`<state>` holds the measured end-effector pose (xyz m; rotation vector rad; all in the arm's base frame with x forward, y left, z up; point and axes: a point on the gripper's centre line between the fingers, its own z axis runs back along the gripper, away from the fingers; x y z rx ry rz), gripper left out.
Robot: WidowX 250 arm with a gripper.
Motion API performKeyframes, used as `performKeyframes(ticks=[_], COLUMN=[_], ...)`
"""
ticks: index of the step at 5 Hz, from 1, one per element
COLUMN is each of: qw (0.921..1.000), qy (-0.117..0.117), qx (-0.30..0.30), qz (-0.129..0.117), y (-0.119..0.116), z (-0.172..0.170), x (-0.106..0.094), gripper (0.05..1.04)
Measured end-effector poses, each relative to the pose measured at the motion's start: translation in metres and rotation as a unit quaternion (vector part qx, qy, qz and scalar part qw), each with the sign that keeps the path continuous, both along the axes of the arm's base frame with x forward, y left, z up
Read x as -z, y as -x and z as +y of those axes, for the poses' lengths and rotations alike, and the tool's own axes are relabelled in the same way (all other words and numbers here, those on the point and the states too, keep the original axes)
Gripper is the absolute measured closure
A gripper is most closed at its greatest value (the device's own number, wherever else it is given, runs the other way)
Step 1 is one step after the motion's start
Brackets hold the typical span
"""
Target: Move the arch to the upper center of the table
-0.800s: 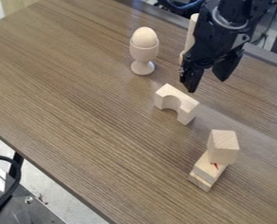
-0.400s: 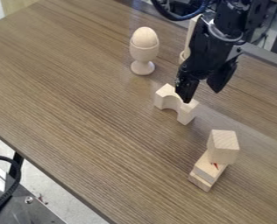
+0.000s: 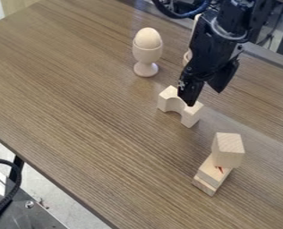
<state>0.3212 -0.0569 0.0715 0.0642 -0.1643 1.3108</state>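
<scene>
My gripper [image 3: 205,98] hangs over the table [image 3: 96,116], right of its middle, open with its fingers apart. One finger overlaps the upper edge of the arch [image 3: 191,115] in the view; whether they touch I cannot tell. The arch, a pale wooden block with a curved notch, stands on the table. Part of its top is hidden behind that finger.
A wooden egg cup with an egg [image 3: 147,51] stands up and left of the arch. A pale cylinder [image 3: 187,57] is partly hidden behind the arm. Stacked wooden blocks [image 3: 228,150] stand at the lower right.
Over the last second my gripper has moved down in the view, with a slight shift left, bringing one finger over the arch. The arch and the other objects have stayed put.
</scene>
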Motion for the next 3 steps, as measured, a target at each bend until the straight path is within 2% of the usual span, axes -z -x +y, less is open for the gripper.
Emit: performKeyframes(ticks=[1,2,3], qw=[0.9999,0.9998,0.9993], qy=[-0.006,-0.014,-0.024], qx=[-0.01,-0.012,-0.026], qz=[-0.004,-0.001,-0.014], y=[0.003,0.007,0.017], z=[0.003,0.007,0.015], x=[0.007,0.027,0.046], gripper=[0.086,0.129,0.416])
